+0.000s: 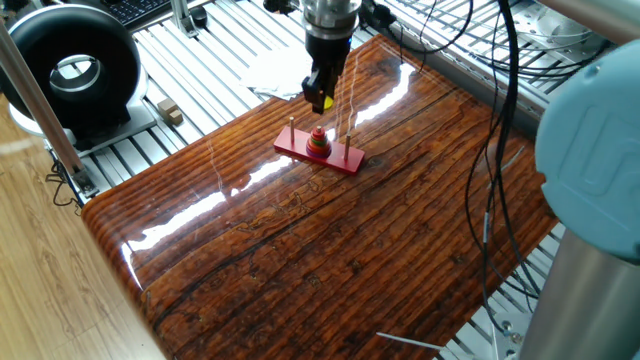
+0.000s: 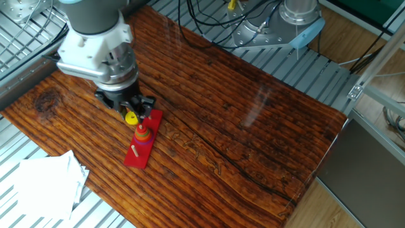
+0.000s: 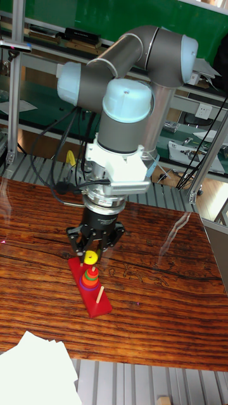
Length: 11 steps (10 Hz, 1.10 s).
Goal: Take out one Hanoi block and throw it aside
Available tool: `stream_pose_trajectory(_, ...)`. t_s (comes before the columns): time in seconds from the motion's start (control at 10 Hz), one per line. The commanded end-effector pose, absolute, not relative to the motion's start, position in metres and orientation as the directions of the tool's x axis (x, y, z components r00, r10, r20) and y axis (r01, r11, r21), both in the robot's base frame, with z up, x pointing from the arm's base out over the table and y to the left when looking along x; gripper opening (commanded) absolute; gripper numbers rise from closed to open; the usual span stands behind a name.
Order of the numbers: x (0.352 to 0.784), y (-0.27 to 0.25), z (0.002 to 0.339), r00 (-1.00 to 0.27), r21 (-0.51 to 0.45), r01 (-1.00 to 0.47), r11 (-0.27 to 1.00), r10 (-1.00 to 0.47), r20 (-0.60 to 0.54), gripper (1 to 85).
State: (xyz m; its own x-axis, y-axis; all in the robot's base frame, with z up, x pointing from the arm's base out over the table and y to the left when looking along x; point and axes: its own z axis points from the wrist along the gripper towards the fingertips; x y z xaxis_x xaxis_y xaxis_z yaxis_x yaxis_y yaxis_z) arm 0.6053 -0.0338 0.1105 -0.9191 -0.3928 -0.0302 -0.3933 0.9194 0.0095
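Note:
The yellow Hanoi block [image 3: 91, 257] hangs in the air just above the ring stack, clear of the peg. My gripper [image 3: 92, 253] is shut on it, with its fingers either side of the disc. The yellow disc [image 2: 131, 118] shows below the black fingers in the other fixed view, and in one fixed view it [image 1: 326, 101] sits at the fingertips. Under it the remaining orange and red rings [image 3: 92, 276] stay stacked on the middle peg of the flat red base [image 3: 98, 302]. That base [image 1: 321, 153] lies on the wooden tabletop, with thin pegs at both ends.
White paper sheets [image 2: 43, 182] lie off the table's edge, behind the base in one fixed view. A black round device [image 1: 72, 70] and a small wooden block [image 1: 167, 108] sit on the metal rails. Loose cables [image 1: 490, 150] hang over the right side.

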Motion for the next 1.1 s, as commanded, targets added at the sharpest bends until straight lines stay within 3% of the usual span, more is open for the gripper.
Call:
stream_pose_trajectory(0.0, 0.632, -0.076, 0.103, -0.904, -0.047, -0.419, 0.907, -0.422, -0.065, 26.7)
stream_pose_trajectory(0.6, 0.644, -0.094, 0.043, -0.887, -0.019, -0.445, 0.895, -0.443, -0.130, 27.7)
stream_pose_trajectory(1.0, 0.647, -0.104, 0.024, -0.894, -0.078, -0.425, 0.902, -0.432, -0.121, 27.7)
